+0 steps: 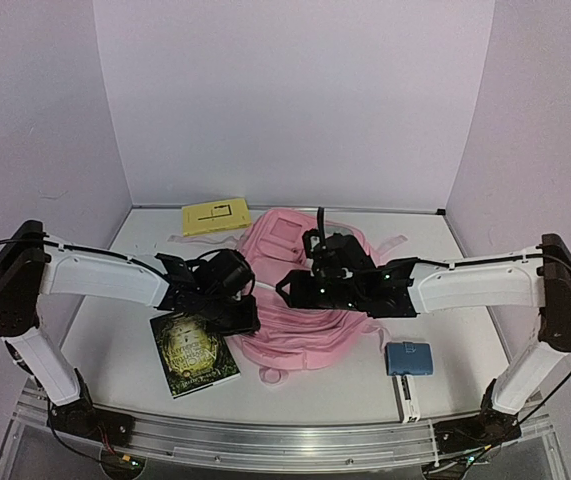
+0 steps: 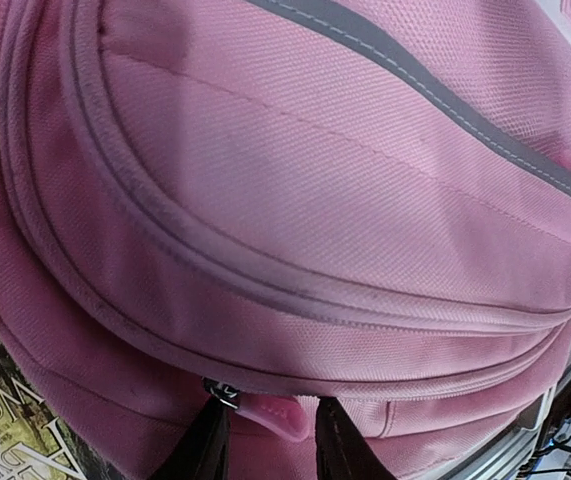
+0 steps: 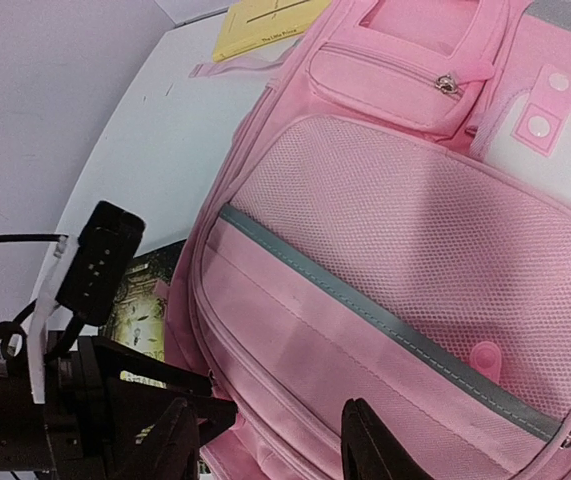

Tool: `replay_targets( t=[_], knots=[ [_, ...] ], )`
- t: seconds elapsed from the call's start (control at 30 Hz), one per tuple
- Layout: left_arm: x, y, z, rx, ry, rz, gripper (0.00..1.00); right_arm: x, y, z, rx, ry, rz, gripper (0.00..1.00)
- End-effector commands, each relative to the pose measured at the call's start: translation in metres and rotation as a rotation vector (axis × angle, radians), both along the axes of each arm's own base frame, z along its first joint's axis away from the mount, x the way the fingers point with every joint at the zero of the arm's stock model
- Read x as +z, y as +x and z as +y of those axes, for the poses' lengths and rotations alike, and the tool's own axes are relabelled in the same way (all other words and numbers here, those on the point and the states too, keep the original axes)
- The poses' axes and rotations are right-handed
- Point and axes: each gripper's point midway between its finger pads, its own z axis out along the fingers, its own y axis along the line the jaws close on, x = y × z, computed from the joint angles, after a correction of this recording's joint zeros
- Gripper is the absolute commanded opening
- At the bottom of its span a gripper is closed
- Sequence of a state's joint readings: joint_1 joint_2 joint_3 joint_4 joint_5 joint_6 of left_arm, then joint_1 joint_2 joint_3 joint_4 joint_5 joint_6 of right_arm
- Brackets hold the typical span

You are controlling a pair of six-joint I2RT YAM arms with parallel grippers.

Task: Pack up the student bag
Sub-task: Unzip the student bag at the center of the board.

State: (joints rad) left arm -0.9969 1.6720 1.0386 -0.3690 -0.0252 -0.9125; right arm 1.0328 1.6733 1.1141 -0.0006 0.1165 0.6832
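Left gripper point(image 2: 270, 410) is bracketing the pink zip pull point(image 2: 277, 420) on the student bag point(image 2: 315, 200) — jaws partly open, grip unconfirmed; right gripper point(image 3: 267, 408) is hovering half open above it — holding nothing.

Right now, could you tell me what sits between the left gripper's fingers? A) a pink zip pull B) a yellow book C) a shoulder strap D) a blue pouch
A: in the left wrist view, the left gripper straddles the pink zip pull on the student bag.

The whole table point(image 1: 105, 345) is seen from above and behind; the pink bag point(image 1: 295, 330) is framed closely, downward, by both wrist cameras.
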Motion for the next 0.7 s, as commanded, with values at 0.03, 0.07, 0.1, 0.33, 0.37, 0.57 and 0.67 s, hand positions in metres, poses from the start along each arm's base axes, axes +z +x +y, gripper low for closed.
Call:
replay_targets(
  t=[0.03, 0.07, 0.1, 0.33, 0.37, 0.57, 0.67],
  knots=[
    [-0.004, -0.003, -0.008, 0.015, 0.016, 0.039, 0.29, 0.023, 0.001, 0.000, 0.026, 0.002, -0.081, 0.45],
    [-0.006, -0.004, -0.008, 0.019, 0.020, 0.045, 0.29, 0.022, -0.001, 0.001, 0.043, -0.008, -0.091, 0.46],
    [-0.009, -0.004, -0.007, 0.025, 0.027, 0.052, 0.28, 0.021, -0.002, 0.002, 0.061, -0.023, -0.105, 0.46],
    [-0.018, -0.009, -0.005, 0.061, 0.013, 0.092, 0.21, 0.010, -0.001, -0.003, 0.105, -0.123, -0.171, 0.52],
    [-0.017, -0.009, -0.005, 0.067, 0.001, 0.090, 0.19, 0.009, -0.001, -0.003, 0.105, -0.128, -0.171, 0.52],
    [-0.018, -0.013, 0.002, 0.100, -0.006, 0.109, 0.12, 0.001, -0.001, 0.003, 0.120, -0.127, -0.155, 0.52],
    [-0.018, -0.015, 0.006, 0.117, -0.011, 0.118, 0.09, -0.002, -0.003, 0.004, 0.146, -0.135, -0.163, 0.53]
  ],
)
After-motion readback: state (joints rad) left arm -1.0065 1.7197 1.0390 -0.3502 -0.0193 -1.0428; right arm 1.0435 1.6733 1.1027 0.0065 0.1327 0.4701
